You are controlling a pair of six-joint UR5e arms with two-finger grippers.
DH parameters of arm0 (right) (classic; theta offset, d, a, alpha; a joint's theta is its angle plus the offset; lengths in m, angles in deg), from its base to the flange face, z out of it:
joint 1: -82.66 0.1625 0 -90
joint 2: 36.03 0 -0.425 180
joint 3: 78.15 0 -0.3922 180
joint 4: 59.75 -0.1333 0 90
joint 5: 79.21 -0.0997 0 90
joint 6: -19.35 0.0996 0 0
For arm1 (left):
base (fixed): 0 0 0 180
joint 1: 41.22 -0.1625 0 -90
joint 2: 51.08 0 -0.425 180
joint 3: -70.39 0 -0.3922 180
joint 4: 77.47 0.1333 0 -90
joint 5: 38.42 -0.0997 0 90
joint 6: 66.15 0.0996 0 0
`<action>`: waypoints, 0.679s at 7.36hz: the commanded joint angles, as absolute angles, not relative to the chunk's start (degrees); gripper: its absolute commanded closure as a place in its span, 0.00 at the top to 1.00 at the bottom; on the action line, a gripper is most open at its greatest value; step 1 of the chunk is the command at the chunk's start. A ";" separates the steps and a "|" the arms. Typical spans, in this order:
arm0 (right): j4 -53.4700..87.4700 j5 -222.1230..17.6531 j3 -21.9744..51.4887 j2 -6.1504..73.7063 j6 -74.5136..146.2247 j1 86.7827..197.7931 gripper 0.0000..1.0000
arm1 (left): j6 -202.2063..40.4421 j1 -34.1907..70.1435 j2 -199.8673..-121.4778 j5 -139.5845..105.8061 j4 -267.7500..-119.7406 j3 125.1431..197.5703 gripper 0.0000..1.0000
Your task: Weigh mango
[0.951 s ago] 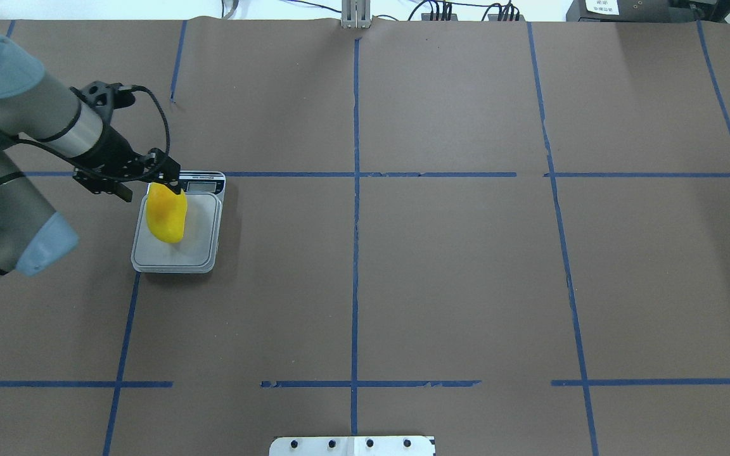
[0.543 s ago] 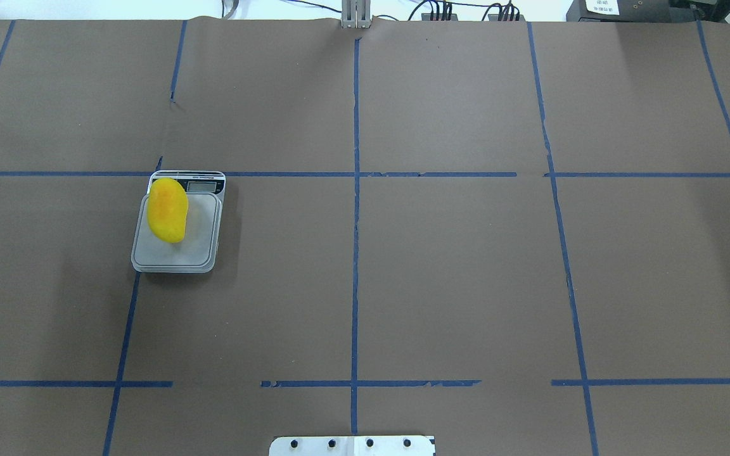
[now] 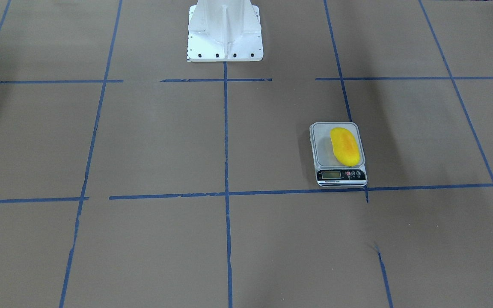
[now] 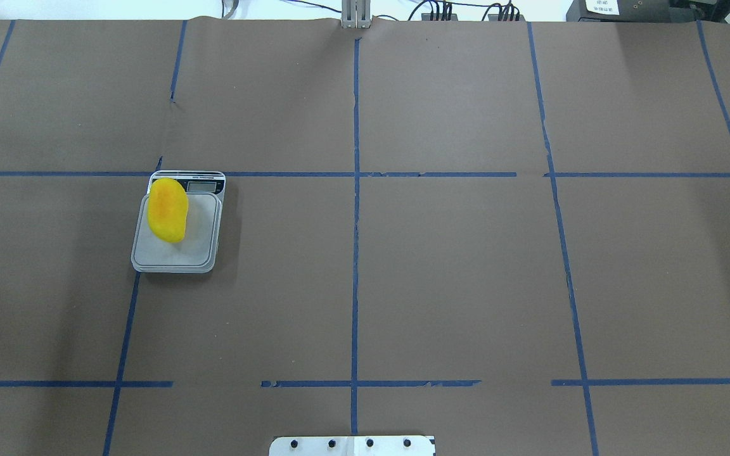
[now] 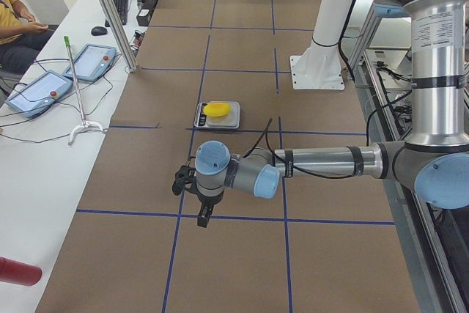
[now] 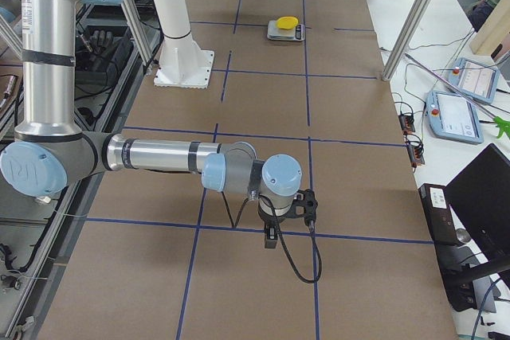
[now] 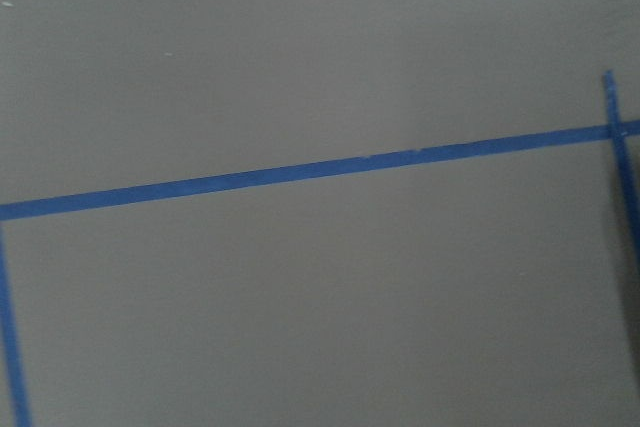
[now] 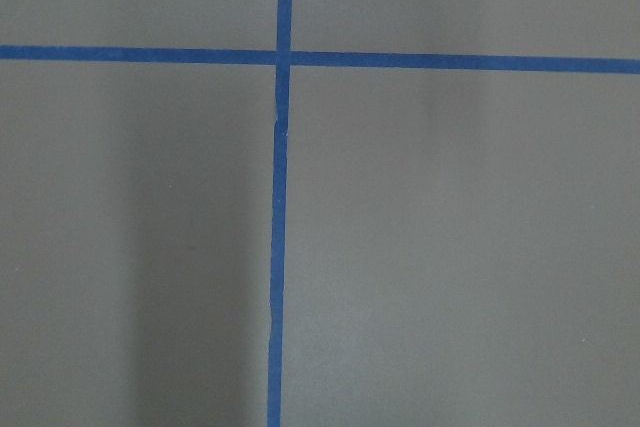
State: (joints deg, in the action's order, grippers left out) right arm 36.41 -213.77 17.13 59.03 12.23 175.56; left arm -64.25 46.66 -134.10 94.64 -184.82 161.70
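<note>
The yellow mango (image 4: 167, 210) with an orange blush lies lengthwise on the left part of the small silver scale (image 4: 175, 261), free of any gripper. Both also show in the front view, mango (image 3: 345, 146) on scale (image 3: 340, 174), and in the left view, where the mango (image 5: 217, 109) is small. My left gripper (image 5: 201, 214) shows only in the left view, hanging over bare table well away from the scale; I cannot tell whether it is open or shut. My right gripper (image 6: 271, 238) shows only in the right view, far from the scale (image 6: 285, 33); I cannot tell its state either.
Brown paper with a blue tape grid covers the table. The white robot base (image 3: 224, 30) stands at the table's middle edge. A side bench holds teach pendants (image 5: 37, 89) and a red bottle (image 5: 18, 270). Both wrist views show only paper and tape.
My left arm, which was at the mango's top end one second ago, has pulled back left out of the overhead view. The mango stays on the scale.
</note>
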 commanded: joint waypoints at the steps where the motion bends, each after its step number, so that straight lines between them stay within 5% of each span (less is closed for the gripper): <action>1: 36.41 -213.77 17.12 59.07 12.24 175.56 1.00 | -61.67 51.06 -134.49 97.97 -177.45 162.56 1.00; 5: 36.41 -213.77 17.12 59.07 12.24 175.56 1.00 | -60.44 51.94 -134.57 97.64 -165.15 172.57 1.00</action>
